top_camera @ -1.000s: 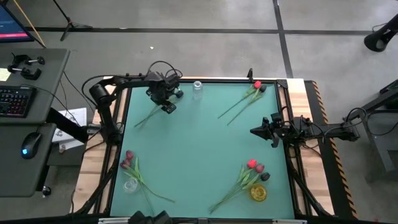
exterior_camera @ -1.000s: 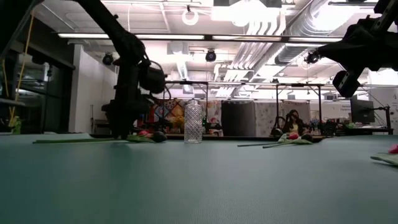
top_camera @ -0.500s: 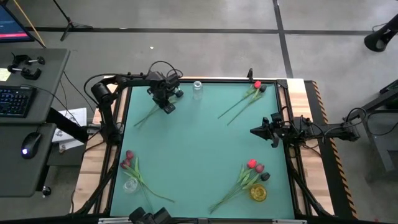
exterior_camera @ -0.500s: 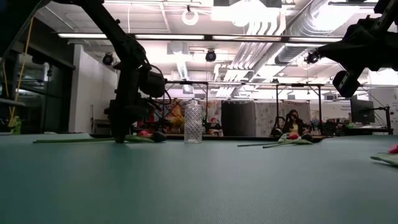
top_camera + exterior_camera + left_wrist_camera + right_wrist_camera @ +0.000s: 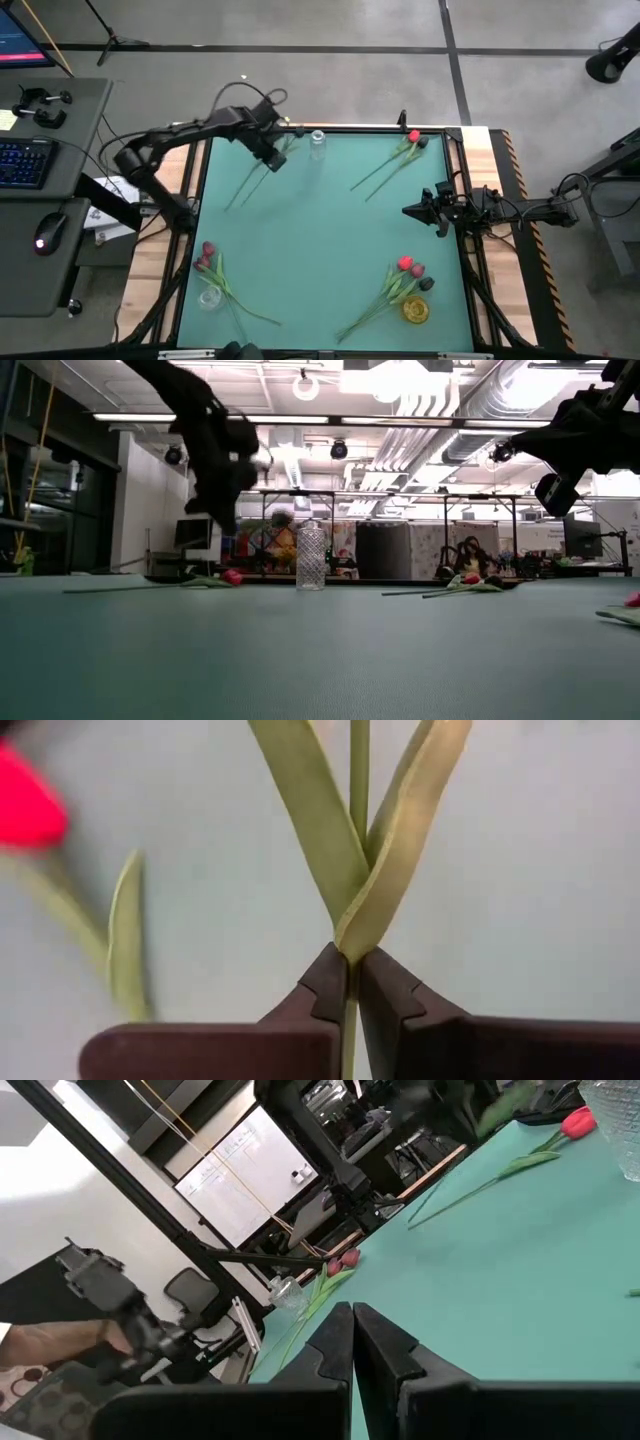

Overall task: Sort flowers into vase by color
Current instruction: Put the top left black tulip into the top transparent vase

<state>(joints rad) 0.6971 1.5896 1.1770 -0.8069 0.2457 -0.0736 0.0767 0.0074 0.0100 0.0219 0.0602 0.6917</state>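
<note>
My left gripper (image 5: 274, 160) (image 5: 228, 525) hangs above the table's far left part, shut on one of the flowers, a tulip with two long green leaves (image 5: 385, 850). Its dark head (image 5: 280, 518) shows level with the gripper. Below, a red-headed flower (image 5: 232, 576) (image 5: 25, 810) lies flat on the mat. A clear glass vase (image 5: 318, 143) (image 5: 311, 555) stands just to the right. My right gripper (image 5: 408, 211) (image 5: 352, 1330) waits shut at the right edge, pointing level. My left gripper pinches the thin green stem (image 5: 350, 965) between its two fingertips, right where the two leaves spring from it. The fingers slant down from above and lie across the stem. The flower's head end is lifted clear of the mat; where its long stem end rests I cannot tell.
More flowers lie at the far right (image 5: 405, 150), near left (image 5: 212, 268) and near right (image 5: 398, 285). A small clear vase (image 5: 209, 297) stands near left and a yellow one (image 5: 415, 310) near right. The mat's middle (image 5: 320, 240) is bare.
My left gripper has shut on the dark-headed flower's stem, then risen from the mat and tipped less steeply. That flower's head has come up off the mat with it; the red-headed flower has stayed lying where it was.
</note>
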